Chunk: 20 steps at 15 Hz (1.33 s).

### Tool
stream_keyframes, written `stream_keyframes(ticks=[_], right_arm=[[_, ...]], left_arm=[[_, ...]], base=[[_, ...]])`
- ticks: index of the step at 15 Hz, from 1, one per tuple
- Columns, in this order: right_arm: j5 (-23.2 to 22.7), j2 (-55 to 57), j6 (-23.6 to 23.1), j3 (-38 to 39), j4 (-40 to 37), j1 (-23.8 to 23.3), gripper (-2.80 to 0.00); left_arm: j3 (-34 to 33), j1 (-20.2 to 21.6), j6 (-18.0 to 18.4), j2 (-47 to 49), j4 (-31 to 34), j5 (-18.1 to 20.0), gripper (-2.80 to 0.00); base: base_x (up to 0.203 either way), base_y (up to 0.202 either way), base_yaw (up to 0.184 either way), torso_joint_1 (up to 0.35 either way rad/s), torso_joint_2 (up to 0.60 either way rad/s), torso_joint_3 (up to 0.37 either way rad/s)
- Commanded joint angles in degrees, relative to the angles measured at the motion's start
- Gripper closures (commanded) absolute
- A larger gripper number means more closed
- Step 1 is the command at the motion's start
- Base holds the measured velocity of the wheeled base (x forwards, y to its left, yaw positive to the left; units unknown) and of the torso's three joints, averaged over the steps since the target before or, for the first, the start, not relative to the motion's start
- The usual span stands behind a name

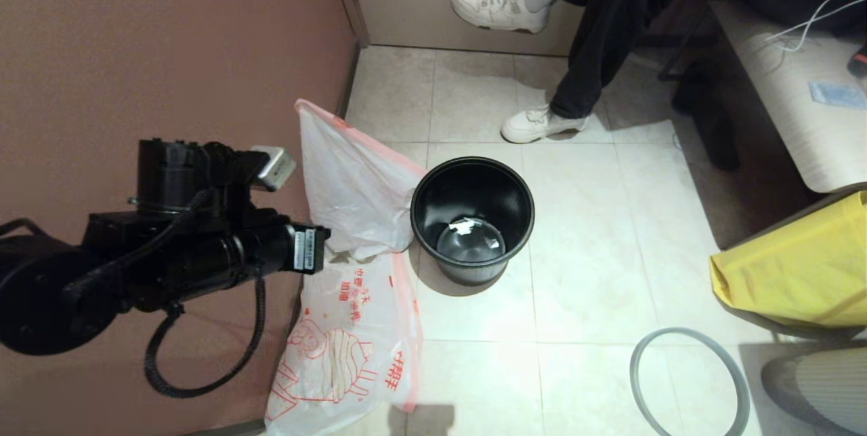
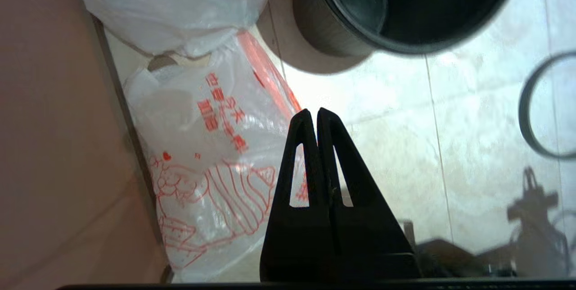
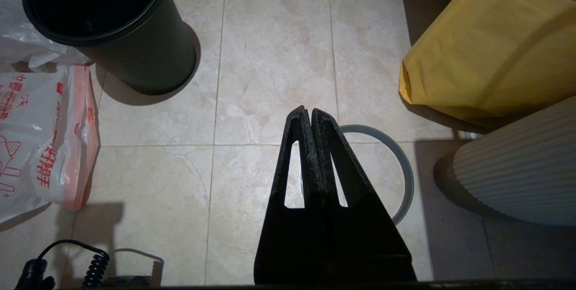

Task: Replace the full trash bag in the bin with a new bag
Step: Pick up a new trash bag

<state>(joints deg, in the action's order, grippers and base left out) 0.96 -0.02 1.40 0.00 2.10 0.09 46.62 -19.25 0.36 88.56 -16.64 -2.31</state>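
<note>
Bin (image 1: 472, 219) is standing unlined on the tile floor (image 1: 589, 267), full trash bag (image 1: 352, 185) leaning just beside it by the wall, new bag (image 1: 345, 348) lying flat nearer the robot. L gripper (image 2: 317, 116) is hanging w/ fingers pressed together, gripping nothing. R gripper (image 3: 310, 114) is likewise closed & empty, over the grey ring (image 3: 400, 168).

Glossy beige floor tiles (image 1: 596, 273) fill the room; a brown wall (image 1: 169, 43) rises at nine o'clock, a pale cushioned bench (image 1: 792, 97) at two o'clock.
</note>
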Motion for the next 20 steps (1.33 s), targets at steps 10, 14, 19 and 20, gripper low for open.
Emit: stream_keyframes(ticks=[10, 14, 19, 20], right_arm=[[0.00, 0.02, 0.08, 0.00, 0.01, 0.00, 0.00], [0.00, 0.02, 0.00, 0.00, 0.04, 0.00, 0.00], [0.00, 0.02, 0.00, 0.00, 0.05, 0.00, 0.00], [0.00, 0.02, 0.00, 0.00, 0.01, 0.00, 0.00]], left_arm=[[-23.20, 11.37, 22.42, -16.17, -3.51, 8.74, 0.00], [-34.78, 12.92, 28.75, -9.93, -24.13, 9.53, 0.00], [-28.21, 12.51, 30.52, -3.53, -21.25, 7.85, 0.00], [-24.81, 11.61, 30.77, -1.82, -19.04, 6.06, 0.00]], base=[[0.000, 0.000, 0.000, 0.000, 0.00, 0.000], [0.000, 0.000, 0.000, 0.000, 0.00, 0.000], [0.000, 0.000, 0.000, 0.000, 0.00, 0.000], [0.000, 0.000, 0.000, 0.000, 0.00, 0.000]])
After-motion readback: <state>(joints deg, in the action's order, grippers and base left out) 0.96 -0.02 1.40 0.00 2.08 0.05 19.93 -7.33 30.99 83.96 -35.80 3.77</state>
